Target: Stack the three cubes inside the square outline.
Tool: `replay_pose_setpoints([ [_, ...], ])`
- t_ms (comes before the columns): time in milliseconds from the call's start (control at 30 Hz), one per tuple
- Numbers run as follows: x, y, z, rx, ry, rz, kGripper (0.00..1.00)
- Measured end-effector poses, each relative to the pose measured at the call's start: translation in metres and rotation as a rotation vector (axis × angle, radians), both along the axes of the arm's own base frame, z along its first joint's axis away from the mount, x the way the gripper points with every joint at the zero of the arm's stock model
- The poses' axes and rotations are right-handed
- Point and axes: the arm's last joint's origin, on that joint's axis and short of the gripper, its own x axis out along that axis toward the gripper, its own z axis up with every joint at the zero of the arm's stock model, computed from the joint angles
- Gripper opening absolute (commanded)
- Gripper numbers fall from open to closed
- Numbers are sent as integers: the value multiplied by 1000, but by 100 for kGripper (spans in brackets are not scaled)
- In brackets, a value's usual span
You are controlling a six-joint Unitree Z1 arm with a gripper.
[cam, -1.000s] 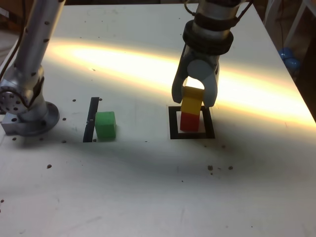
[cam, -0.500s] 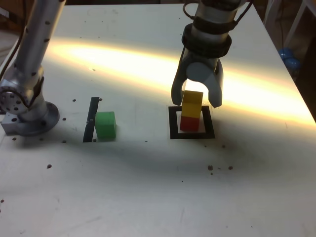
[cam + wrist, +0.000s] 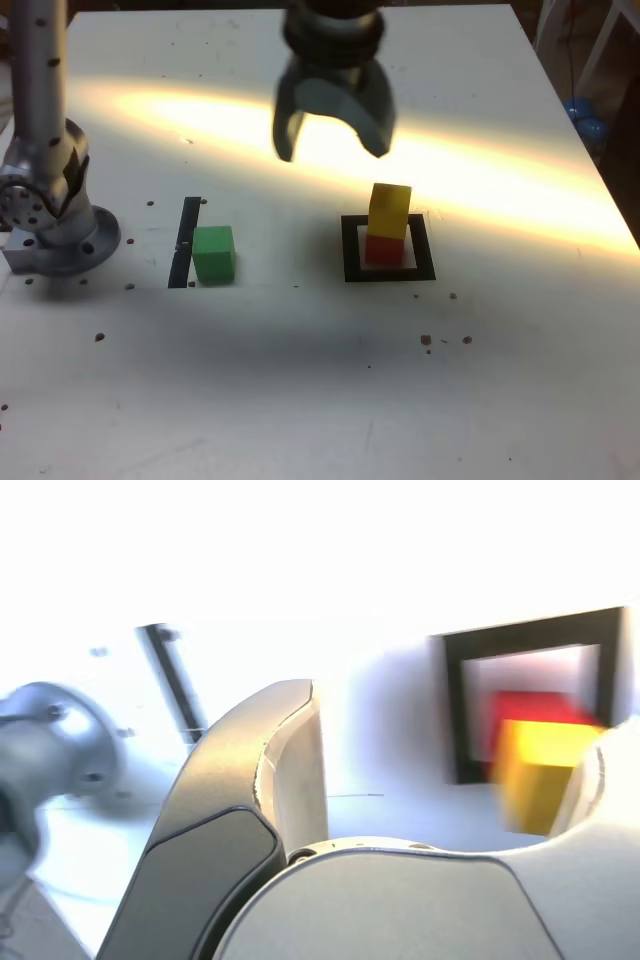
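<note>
**A:** ok so your hand [image 3: 332, 150] just let go of the yellow cube [image 3: 389, 211] and pulled up and off toward the exterior view's left. A second ago it was straddling the stack, now it's hanging well above the surface [image 3: 300, 380] with its jaws spread wide and nothing in them.

**B:** and the yellow stays put?

**A:** yep, it sits on the red cube [image 3: 383, 249], inside the outline [image 3: 388, 274]. It looks lined up with the red one, so the top face is squared up. The wrist view shows the same pair, blurry, yellow [image 3: 540, 775] in front of red [image 3: 532, 708].

**B:** so two of three done.

**A:** that's my read. The green cube [image 3: 213, 253] is alone on the surface, just beside the thin black strip [image 3: 185, 242], well apart from the stack. You're heading its way, I'd guess. Trust that straight yellow when you set green on top, there's a full top face for footing.
</note>
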Motion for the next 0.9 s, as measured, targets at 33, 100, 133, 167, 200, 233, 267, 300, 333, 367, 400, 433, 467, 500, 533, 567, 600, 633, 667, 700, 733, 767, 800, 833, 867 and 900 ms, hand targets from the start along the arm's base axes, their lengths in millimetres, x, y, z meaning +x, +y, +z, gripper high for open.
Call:
replay_pose_setpoints([
  [33, -10, 0, 0, 0, 8, 1, 100],
  [100, -31, 1, 0, -1, 26, 4, 100],
  [133, -41, 1, 0, -4, 33, 5, 100],
  [167, -52, 1, 0, -8, 43, 6, 99],
  [200, -62, 1, -1, -12, 52, 7, 99],
  [233, -70, 1, -2, -15, 59, 7, 99],
  [267, -76, 0, -4, -17, 67, 6, 99],
  [300, -81, 0, -7, -19, 79, 5, 99],
  [333, -84, -1, -11, -21, 91, 3, 99],
  [367, -87, -1, -15, -24, 102, 1, 99],
  [400, -88, -2, -18, -26, 108, -2, 99],
  [433, -88, -3, -19, -28, 106, -4, 99],
  [467, -90, -4, -21, -33, 103, -7, 99],
  [500, -92, -5, -25, -40, 108, -10, 98],
  [533, -94, -7, -28, -46, 116, -13, 98],
  [567, -96, -8, -32, -52, 118, -14, 97],
  [600, -97, -10, -35, -56, 117, -17, 97],
  [633, -97, -13, -36, -60, 112, -20, 97],
  [667, -97, -15, -38, -64, 106, -21, 96],
  [700, -97, -17, -40, -68, 102, -21, 96],
  [733, -98, -20, -42, -72, 101, -22, 96],
  [767, -99, -21, -44, -76, 101, -24, 96],
  [800, -99, -23, -45, -81, 98, -25, 96],
  [833, -99, -25, -47, -87, 93, -25, 96],
  [867, -98, -26, -49, -94, 88, -25, 96],
  [900, -97, -27, -52, -100, 89, -24, 95],
])
